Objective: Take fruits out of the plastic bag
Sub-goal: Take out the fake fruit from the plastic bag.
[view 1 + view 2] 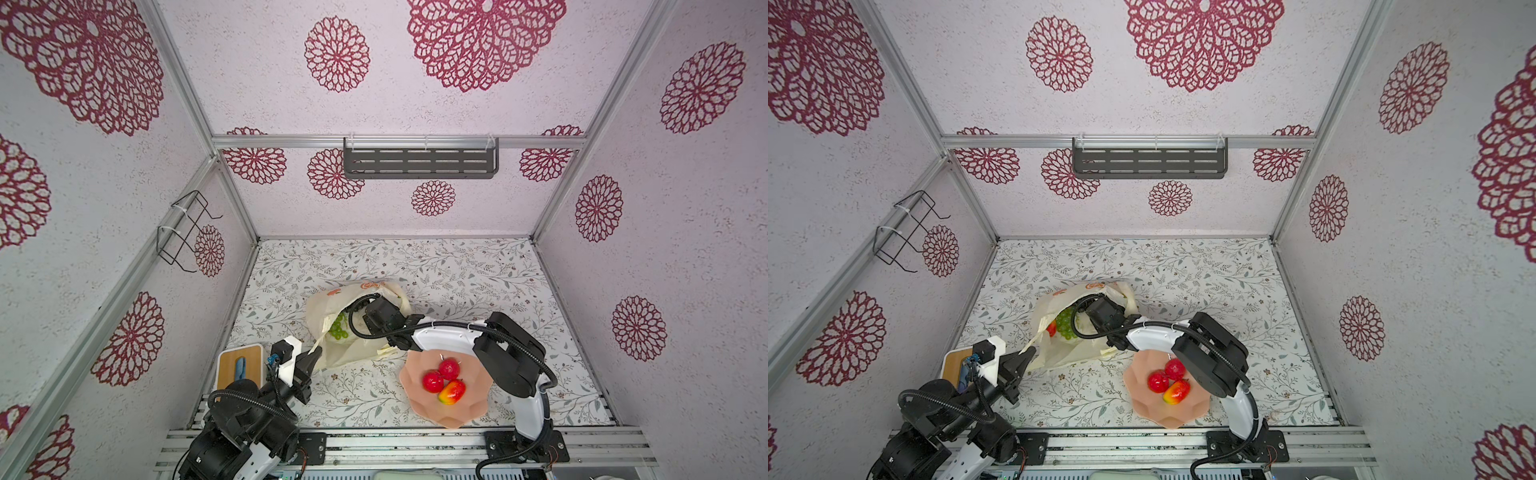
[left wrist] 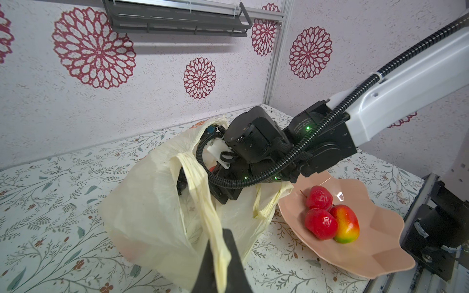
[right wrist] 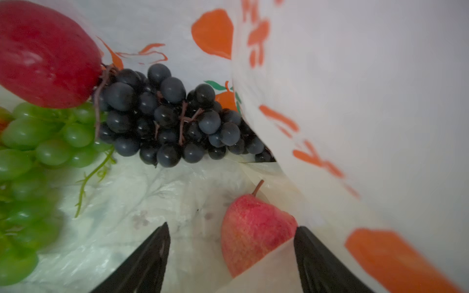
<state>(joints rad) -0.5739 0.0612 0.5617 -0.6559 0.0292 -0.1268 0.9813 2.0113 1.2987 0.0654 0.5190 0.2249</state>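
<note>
Cream film, thin & crinkly: the bag (image 1: 326, 307) sits mid-table, just beside the bowl (image 1: 453, 417). L gripper (image 2: 219, 243) is clenched on one handle (image 2: 195, 192), pulling it taut, which props the mouth open. R gripper (image 3: 232, 226) is deep inside w/ jaws spread and nothing grasped yet. The pear (image 3: 253, 236) lies btw them but off-centre: close against one jaw, maybe touching, w/ a clear gap to the other. Dark grapes (image 3: 172, 121), green grapes (image 3: 38, 142) & a red fruit (image 3: 43, 55) lie further in. Two apples (image 1: 433, 381) & a mango (image 1: 451, 392) are already in the bowl.

Step in hand, as I read it: grab the pear. To do it well:
- Shift R sideways first so the pear sits centred; closing as is would prob. shove it along the slick film.
- Watch the film fold (image 3: 266, 269) lapping over the pear next to the near jaw. If it gets pinched, the bag comes up w/ the fruit.
- Close on the fat part, not the tapered stem end; it's glossy & likely to squirt out.
- L should hold the handle high & taut.
- Lift back out along the entry line, clear of both grape bunches, then over to the bowl.
</note>
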